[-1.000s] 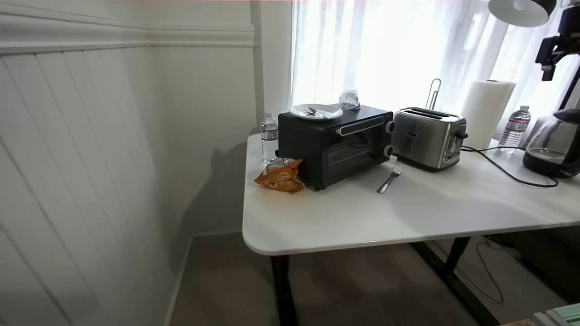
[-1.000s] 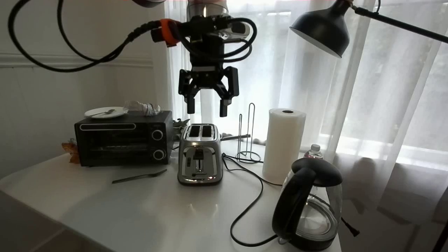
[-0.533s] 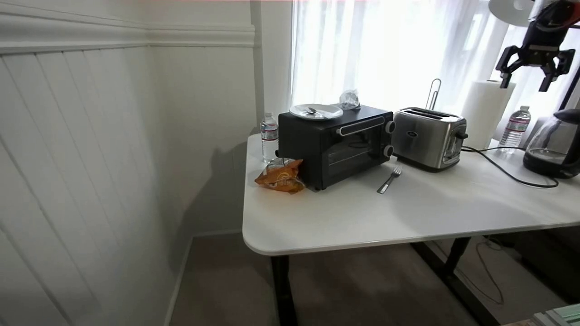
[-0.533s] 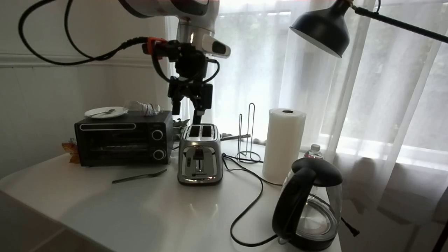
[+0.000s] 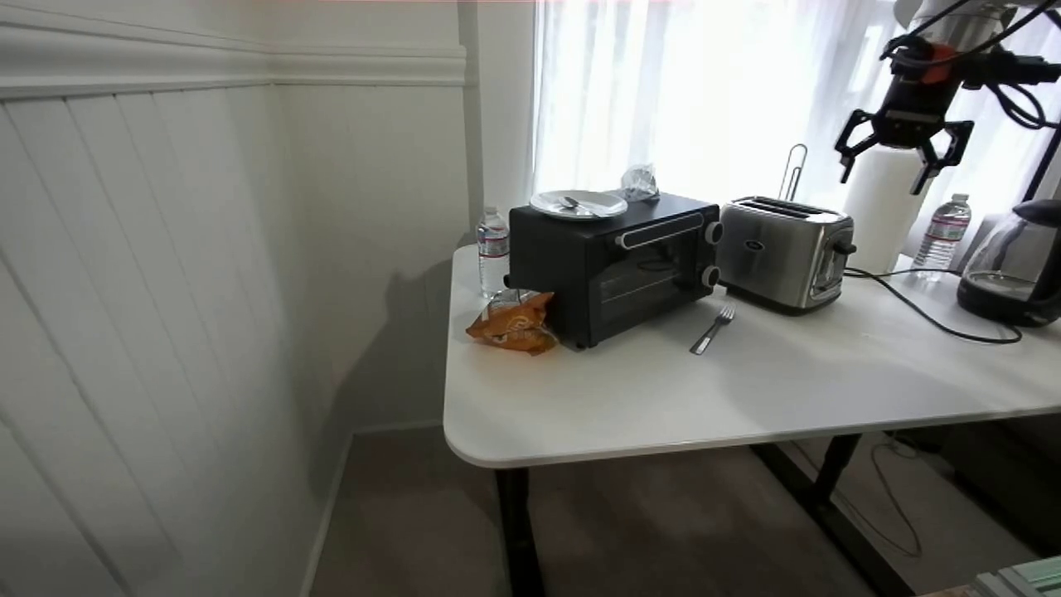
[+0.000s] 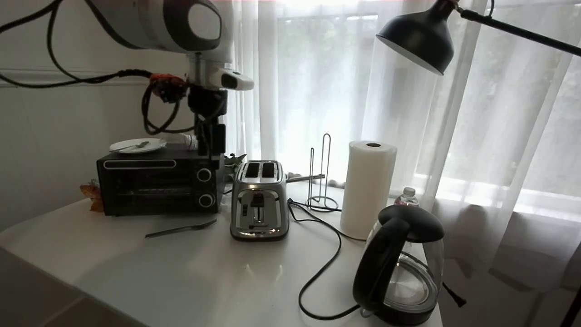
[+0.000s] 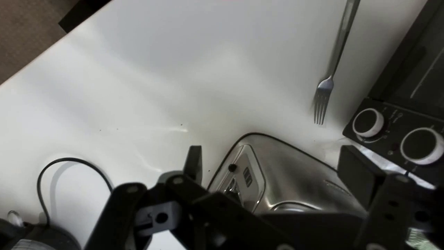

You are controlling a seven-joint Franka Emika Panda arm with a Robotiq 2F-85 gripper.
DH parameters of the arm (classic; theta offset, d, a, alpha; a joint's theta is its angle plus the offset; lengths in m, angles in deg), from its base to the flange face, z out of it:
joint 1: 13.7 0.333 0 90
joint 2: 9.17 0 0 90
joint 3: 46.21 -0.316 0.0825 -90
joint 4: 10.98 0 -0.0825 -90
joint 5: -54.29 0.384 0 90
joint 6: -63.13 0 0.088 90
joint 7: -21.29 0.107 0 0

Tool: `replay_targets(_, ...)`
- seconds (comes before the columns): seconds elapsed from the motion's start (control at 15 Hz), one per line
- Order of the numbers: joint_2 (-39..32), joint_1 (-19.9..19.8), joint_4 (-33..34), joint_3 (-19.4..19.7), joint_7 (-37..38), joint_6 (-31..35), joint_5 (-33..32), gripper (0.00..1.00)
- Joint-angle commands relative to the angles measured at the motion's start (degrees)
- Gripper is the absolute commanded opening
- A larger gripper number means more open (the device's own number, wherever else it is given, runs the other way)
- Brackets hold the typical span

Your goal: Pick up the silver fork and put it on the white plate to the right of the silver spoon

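The silver fork (image 5: pixel 713 330) lies on the white table in front of the gap between the black oven and the toaster. It also shows in an exterior view (image 6: pixel 181 229) and at the upper right of the wrist view (image 7: pixel 326 84). The white plate (image 5: pixel 613 206) sits on top of the oven and also shows in an exterior view (image 6: pixel 156 146). The silver spoon (image 5: pixel 570 201) lies on the plate. My gripper (image 5: pixel 880 184) is open and empty, in the air. In the wrist view my gripper (image 7: pixel 270 156) has its fingers wide apart with the toaster seen below and between them.
The black toaster oven (image 6: pixel 150 186) and the silver toaster (image 6: pixel 259 213) stand side by side. A paper-towel roll (image 6: pixel 368 190), kettle (image 6: pixel 381 268) and black cord (image 6: pixel 336 254) are beyond the toaster. A crumpled plastic bag (image 5: pixel 639 182) sits on the oven. An orange bag (image 5: pixel 514 325) lies beside it.
My gripper has moved left and lower in both exterior views and has turned, now seen nearly edge-on in an exterior view. It stays open. The fork, plate and spoon have not moved.
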Motion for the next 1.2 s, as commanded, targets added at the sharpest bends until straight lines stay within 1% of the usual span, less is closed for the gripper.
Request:
replay_targets(0.0,2.5,2.3,-5.8,-3.7,5.4,6.6,-2.4,1.0)
replay_targets(0.13,1.9,3.5,-6.9,-5.4,7.5,7.7,-3.3,1.0)
replay_targets(0.27,0.6,4.6,-6.2,-6.3,6.3,4.2,-3.4,1.0)
replay_targets(0.33,0.1,4.2,-5.5,-5.5,5.3,5.4,-2.0,1.0)
replay_targets(0.47,0.0,4.8,-5.9,-6.0,5.3,4.9,-2.1,1.0)
replay_targets(0.87,0.0,4.8,-6.0,-6.0,5.3,4.8,-2.1,1.0)
replay_targets(0.93,-1.8,4.8,-5.5,-6.5,7.4,5.3,-2.4,1.0)
replay_targets(1.13,-5.0,5.8,-5.2,-7.1,8.1,8.6,-1.6,1.0)
